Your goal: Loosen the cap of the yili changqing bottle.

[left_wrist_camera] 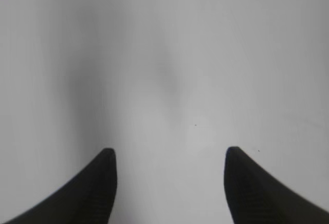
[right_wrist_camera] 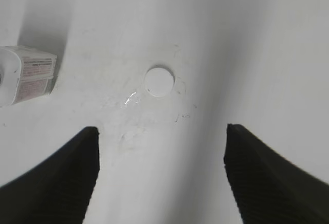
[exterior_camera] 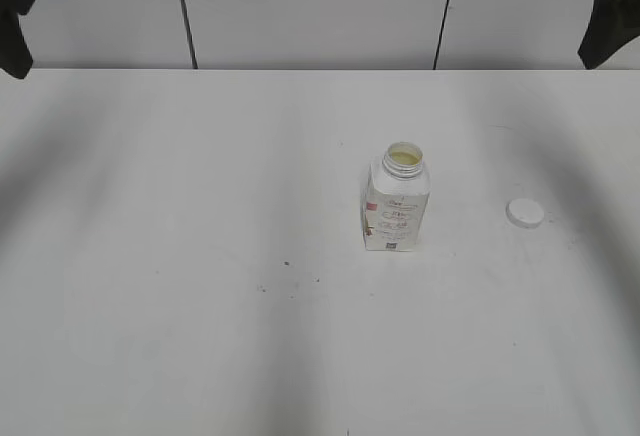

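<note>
A broad white table (exterior_camera: 200, 306) fills most of the exterior view, its matte top crossed by soft grey shadow bands running from the far edge toward the camera. A few tiny dark specks (exterior_camera: 286, 263) mark the surface near the middle, and faint scuffs and a small wet-looking glint (right_wrist_camera: 131, 99) show in the right wrist view. Behind the table stands a pale wall (exterior_camera: 310, 6) of flat panels, split by two thin dark vertical seams (exterior_camera: 184, 11). Light is even and diffuse.
</note>
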